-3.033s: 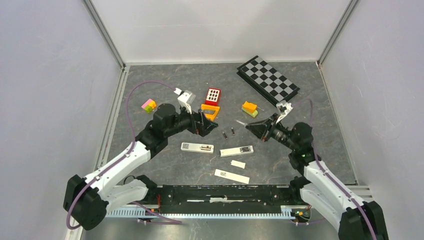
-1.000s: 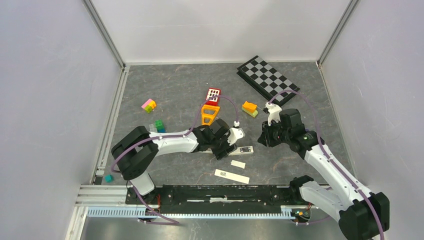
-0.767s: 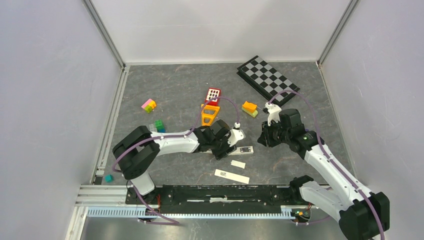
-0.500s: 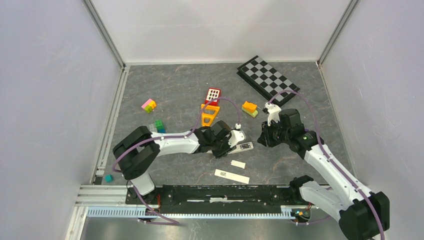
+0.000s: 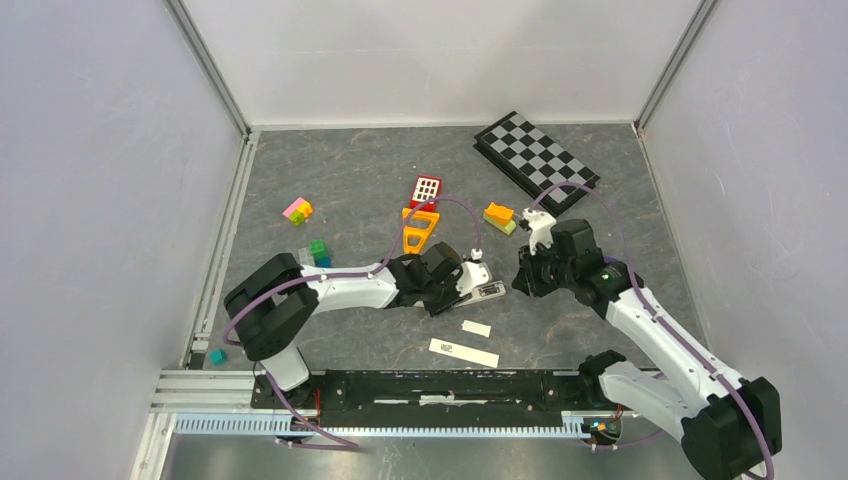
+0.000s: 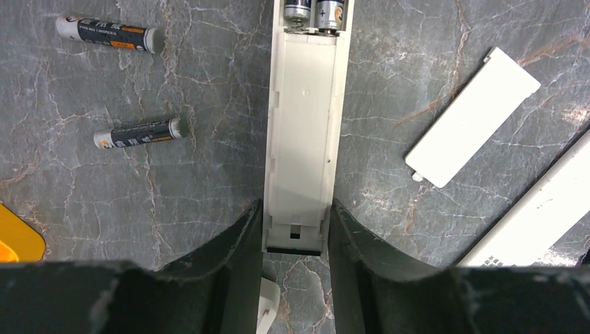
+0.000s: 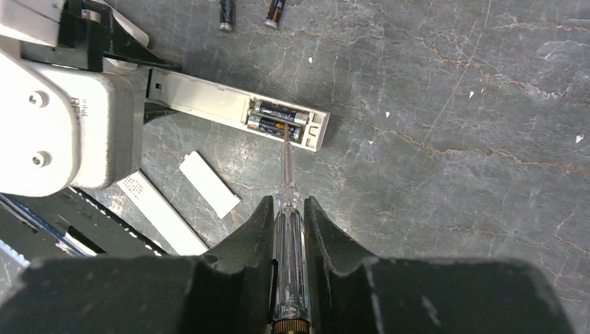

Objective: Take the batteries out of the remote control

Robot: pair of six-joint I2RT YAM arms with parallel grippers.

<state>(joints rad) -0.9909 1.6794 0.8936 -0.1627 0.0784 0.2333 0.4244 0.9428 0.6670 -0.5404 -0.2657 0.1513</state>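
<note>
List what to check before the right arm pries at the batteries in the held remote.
1. Remote clamped in left gripper: ok, fingers press both long sides.
2. Compartment uncovered: ok, cover lies apart on the table.
3. Screwdriver held in right gripper: ok.
4. Tip on the seated batteries: ok; under one or not, cannot tell.
5. Two loose batteries out of the way: ok.
</note>
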